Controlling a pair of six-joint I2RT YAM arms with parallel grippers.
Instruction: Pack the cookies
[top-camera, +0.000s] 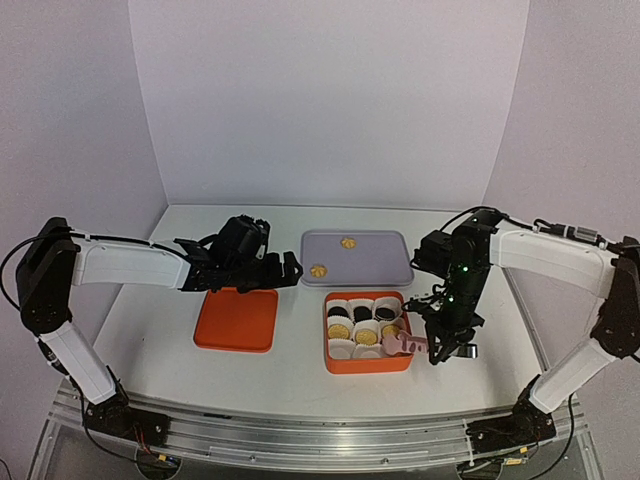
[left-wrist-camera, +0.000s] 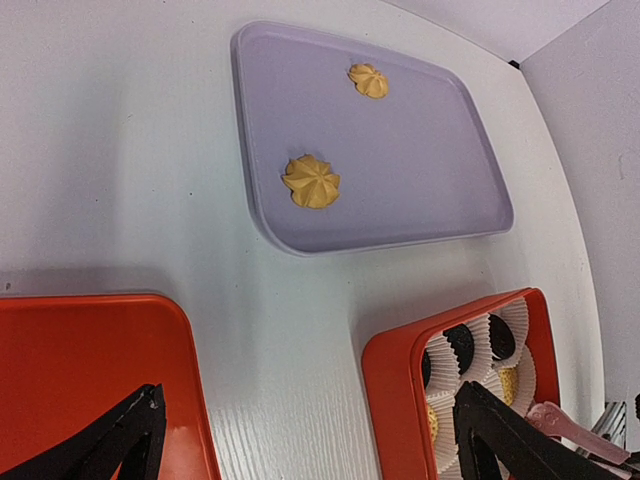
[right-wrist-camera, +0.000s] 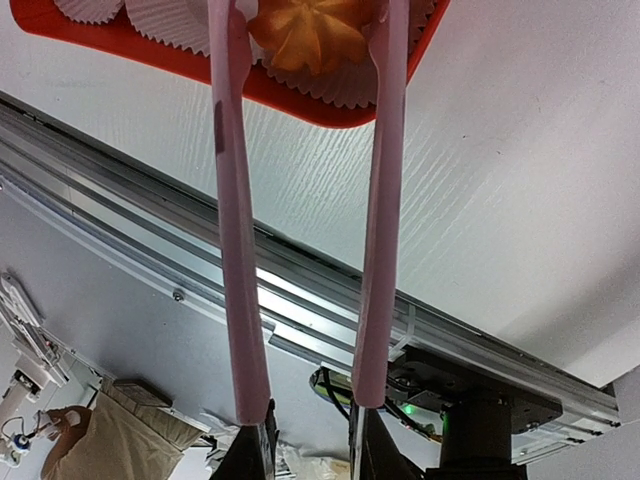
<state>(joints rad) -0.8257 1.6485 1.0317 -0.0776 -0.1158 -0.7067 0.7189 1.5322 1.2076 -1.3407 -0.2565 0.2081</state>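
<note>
My R tool (right-wrist-camera: 310, 442) clamped on pink tongs (right-wrist-camera: 236, 200), arms either side of 1 yellow cookie (right-wrist-camera: 310, 35) in orange box (top-camera: 370, 367); L tool (left-wrist-camera: 305, 445) wide apart.

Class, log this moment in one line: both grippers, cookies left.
left gripper: open, above lid | right gripper: shut on tongs | cookie: between tong tips, over box | tray: two cookies

Two golden flower cookies (left-wrist-camera: 311, 181) lie on the tray (left-wrist-camera: 440, 190), others in the box (top-camera: 368, 366).

White table (top-camera: 150, 320) bears lavender tray (top-camera: 375, 262), orange lid (top-camera: 236, 320), orange box (top-camera: 368, 366).
</note>
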